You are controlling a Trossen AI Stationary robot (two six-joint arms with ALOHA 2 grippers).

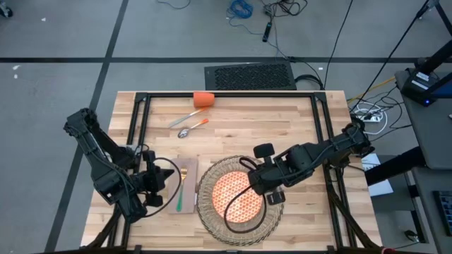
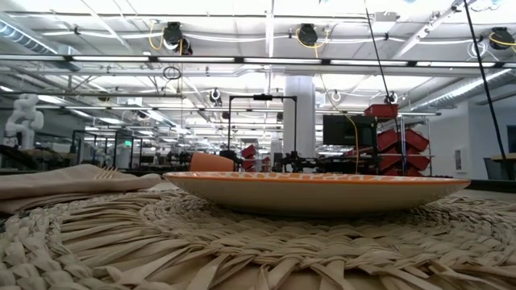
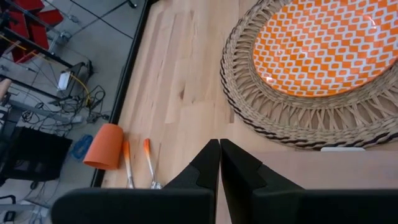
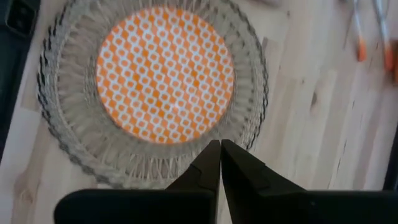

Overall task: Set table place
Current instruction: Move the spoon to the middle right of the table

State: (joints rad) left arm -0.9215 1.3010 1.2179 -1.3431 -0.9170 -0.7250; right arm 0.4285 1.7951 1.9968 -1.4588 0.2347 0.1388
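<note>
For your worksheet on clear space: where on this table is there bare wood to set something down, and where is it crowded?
Bare wood lies between the knife and spoon and the placemat, and along the right edge of the table. Crowded: the left gripper over the napkin and fork, the right gripper over the plate.

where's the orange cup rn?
In the high view the orange cup lies on its side at the table's far edge, left of centre, just beyond the knife and spoon, well away from the plate.

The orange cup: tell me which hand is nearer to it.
Left. The cup lies at the table's far edge; the left hand is nearer than the right hand over the plate.
</note>
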